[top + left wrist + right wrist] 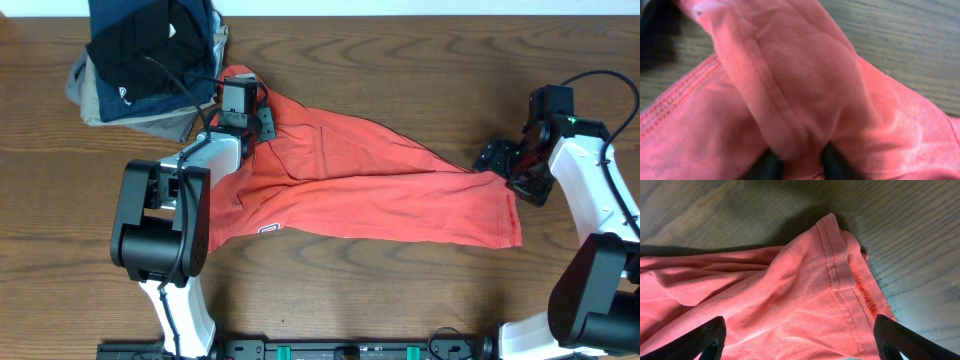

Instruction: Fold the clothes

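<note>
Left pincer [799, 161] pinching T-shirt [380, 190] fold | right pincer [800, 335] spread over hem corner [837, 250]

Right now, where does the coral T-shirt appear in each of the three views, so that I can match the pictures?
Overhead: the T-shirt lies spread across the middle of the picture.
Left wrist: the T-shirt fills nearly the whole picture, with a bunched fold running to the bottom edge.
Right wrist: the T-shirt covers the lower part, its stitched hem corner pointing up.
Shared landmark: the wood-grain table, seen beside the cloth in every view.
</note>
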